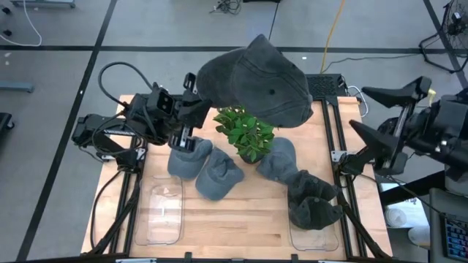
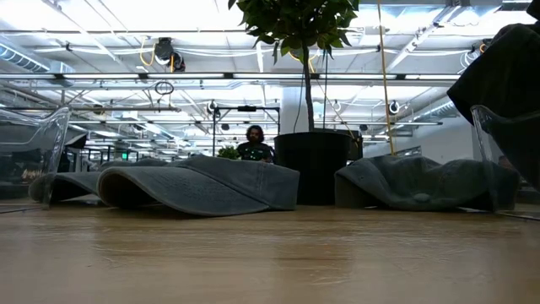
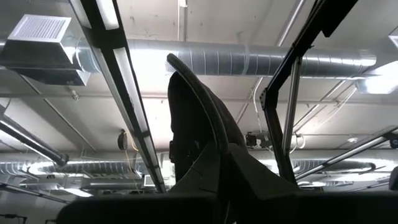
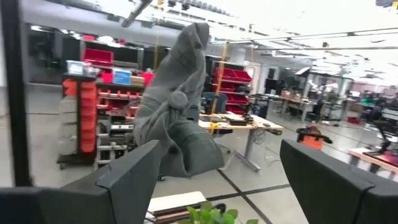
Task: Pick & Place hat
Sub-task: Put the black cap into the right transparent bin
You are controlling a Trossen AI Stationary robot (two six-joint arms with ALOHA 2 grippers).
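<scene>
While the hat [image 1: 256, 80] hangs high over the plant [image 1: 246, 133], your left hand [image 1: 191, 89] is clamped on its edge, probably to clear the leaves. Right hand [image 1: 373, 109] waits wide open, empty, at the tabletop's [image 1: 241, 226] right edge.

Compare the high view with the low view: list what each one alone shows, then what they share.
Only the high view: the left gripper shut on the raised hat, lifted above the table, and the right gripper open at the table's right side.

Only the low view: a person in the room behind, and the ceiling lights.

Both: the potted plant, grey hats lying on the wooden table, and the clear bins at each side.
</scene>
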